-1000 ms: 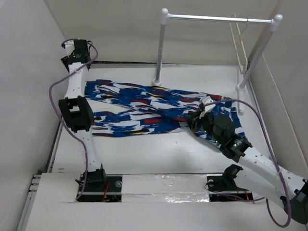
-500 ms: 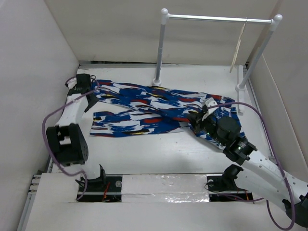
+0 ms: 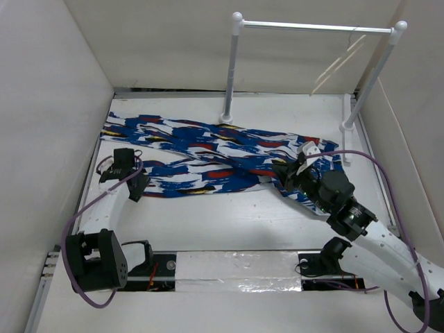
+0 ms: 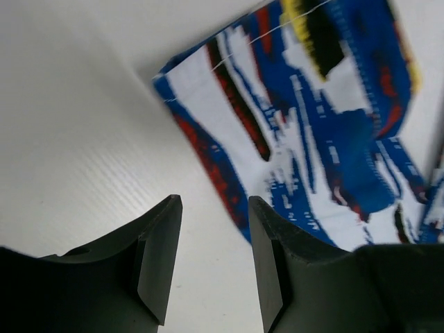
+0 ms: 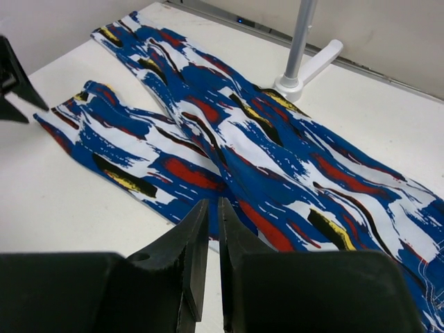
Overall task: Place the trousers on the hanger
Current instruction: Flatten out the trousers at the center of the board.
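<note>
The left arm is folded low, and the left gripper [image 4: 211, 257] is set open just above the table, with nothing between its fingers. A hem corner of the trousers [image 4: 326, 125] lies just ahead of it. The right arm is stretched forward. The right gripper [image 5: 214, 257] is closed above the waist end, and no cloth is seen between its fingers. The hanger [image 3: 338, 64], blurred, is seen hung on the rail [image 3: 312, 27] far beyond it.

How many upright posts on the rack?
2. Left post at the back middle, foot beside the trousers; right post at the back right corner. None appear hidden.
</note>
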`<move>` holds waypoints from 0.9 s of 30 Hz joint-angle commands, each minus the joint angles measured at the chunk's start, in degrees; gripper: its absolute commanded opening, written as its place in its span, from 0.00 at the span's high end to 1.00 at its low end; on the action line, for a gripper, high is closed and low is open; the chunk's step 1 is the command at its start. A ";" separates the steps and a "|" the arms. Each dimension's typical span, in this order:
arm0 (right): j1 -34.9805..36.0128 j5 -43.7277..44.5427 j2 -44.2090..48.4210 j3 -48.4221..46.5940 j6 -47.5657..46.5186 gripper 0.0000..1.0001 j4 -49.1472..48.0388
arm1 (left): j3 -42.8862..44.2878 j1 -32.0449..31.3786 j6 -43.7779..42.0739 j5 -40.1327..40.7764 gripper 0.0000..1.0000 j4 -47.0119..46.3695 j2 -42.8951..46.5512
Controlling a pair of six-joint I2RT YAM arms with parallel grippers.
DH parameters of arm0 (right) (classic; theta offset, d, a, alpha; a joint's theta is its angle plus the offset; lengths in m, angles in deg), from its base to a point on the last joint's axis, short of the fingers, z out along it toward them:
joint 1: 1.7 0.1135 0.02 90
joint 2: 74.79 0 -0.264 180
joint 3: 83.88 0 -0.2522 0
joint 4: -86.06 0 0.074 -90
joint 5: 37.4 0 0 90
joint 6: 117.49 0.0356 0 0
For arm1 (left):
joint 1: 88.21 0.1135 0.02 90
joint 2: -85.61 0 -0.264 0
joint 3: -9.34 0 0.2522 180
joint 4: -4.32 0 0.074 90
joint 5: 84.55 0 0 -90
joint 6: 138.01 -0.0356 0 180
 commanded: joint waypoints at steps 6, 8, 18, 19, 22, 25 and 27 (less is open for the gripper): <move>0.37 -1.37 0.16 -2.85 -0.69 0.82 0.03 | -6.37 0.50 4.89 3.94 0.60 -2.36 1.50; 0.37 -1.73 -0.01 -2.85 -0.69 0.82 -0.06 | -7.25 0.50 5.60 4.38 0.59 -4.56 2.30; 0.37 -1.82 -0.89 -2.68 -0.69 0.82 -0.49 | -10.15 0.50 6.66 5.27 0.59 -14.32 -4.37; 0.37 -1.73 -1.07 -2.68 -0.69 0.82 -0.58 | -10.41 0.50 6.66 5.09 0.60 -15.02 -5.25; 0.37 -1.73 -1.68 -2.77 -0.69 0.82 -0.67 | -11.21 0.50 6.13 2.99 0.69 -17.83 -8.24; 0.37 -1.46 -2.21 -2.68 -0.69 0.82 -0.85 | -11.65 0.50 5.25 1.58 0.77 -18.72 -10.35; 0.37 -1.38 -2.48 -2.68 -0.69 0.81 -0.93 | -12.61 0.50 4.99 1.31 0.80 -19.51 -10.18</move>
